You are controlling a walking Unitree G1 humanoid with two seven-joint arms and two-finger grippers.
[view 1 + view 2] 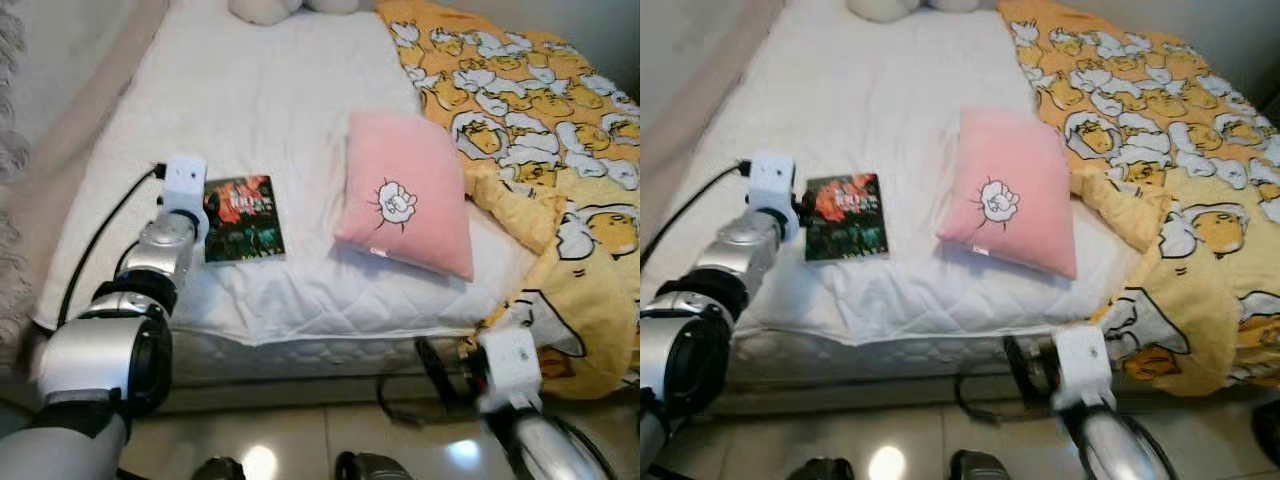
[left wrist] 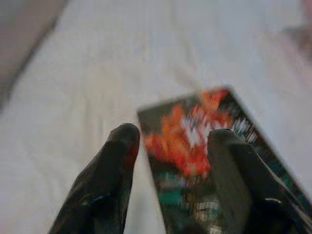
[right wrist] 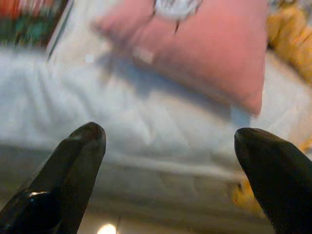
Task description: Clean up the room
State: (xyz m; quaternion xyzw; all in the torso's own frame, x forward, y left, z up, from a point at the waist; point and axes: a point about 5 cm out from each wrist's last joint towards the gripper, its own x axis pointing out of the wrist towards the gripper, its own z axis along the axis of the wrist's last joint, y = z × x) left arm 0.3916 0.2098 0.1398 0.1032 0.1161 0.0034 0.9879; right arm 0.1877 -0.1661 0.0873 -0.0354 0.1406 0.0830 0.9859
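A white quilted mattress (image 1: 270, 110) carries a yellow duck-print blanket (image 1: 540, 130) heaped along its right edge and spilling over the near right corner. A square pink cushion with a white flower motif (image 1: 405, 195) lies near the front edge, just beside the blanket. The left arm reaches forward over the front left corner; its left gripper (image 2: 170, 139) is spread, fingers straddling the near left edge of a dark glossy book with a red-orange cover (image 1: 242, 218), which lies flat between arm and cushion. Bare sheet stretches behind the book. The right gripper (image 3: 170, 139) hangs low before the mattress's front edge, fingers wide apart.
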